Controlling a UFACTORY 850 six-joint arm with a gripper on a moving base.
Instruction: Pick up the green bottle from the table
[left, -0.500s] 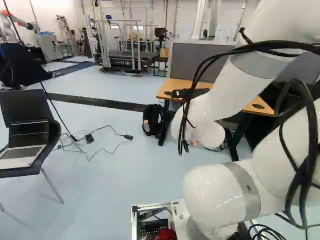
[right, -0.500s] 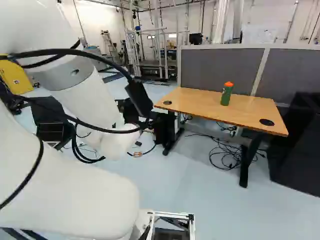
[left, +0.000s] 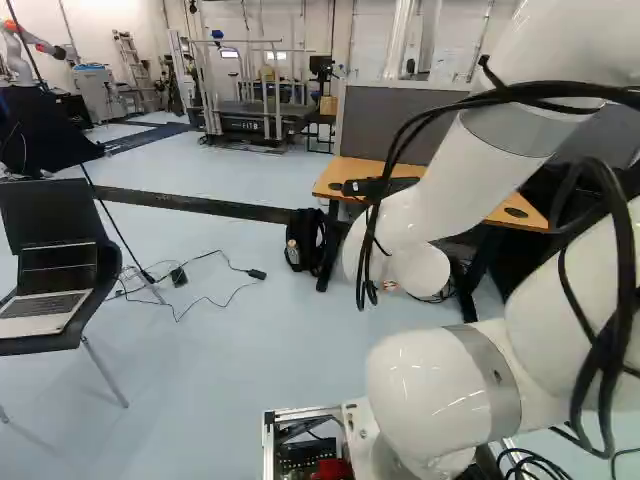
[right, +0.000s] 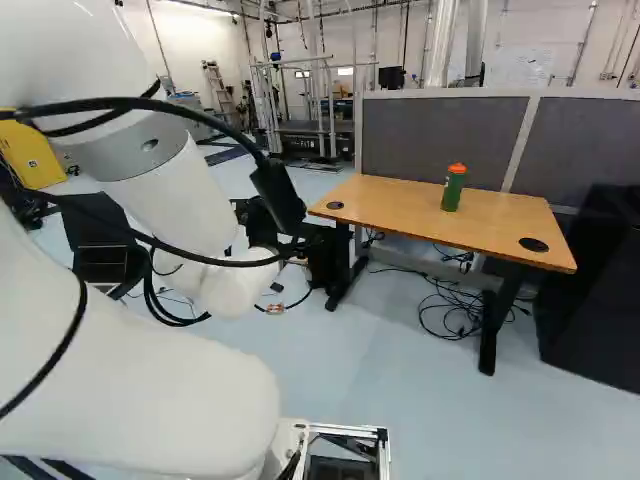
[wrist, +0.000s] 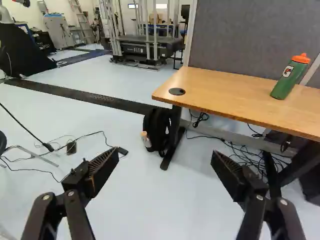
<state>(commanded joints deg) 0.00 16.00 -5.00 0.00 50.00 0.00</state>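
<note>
One gripper (wrist: 165, 157) is waiting empty, fingers (wrist: 102, 169) standing spread. Bottle (wrist: 286, 82) is standing upright on the table (wrist: 225, 90), lying ahead and well off to the arm's right, so the reach is needing a rightward swing.

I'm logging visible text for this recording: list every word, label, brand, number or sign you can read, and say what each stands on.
Nothing can be quoted with certainty.
Green bottle: a pale label with a small mark, too small to read surely.
Treadmill-like platform: light lettering on its dark side, too small and blurred to quote.
Laptop: key characters too small to read.
White wall sheet: faint marks, unreadable.
</note>
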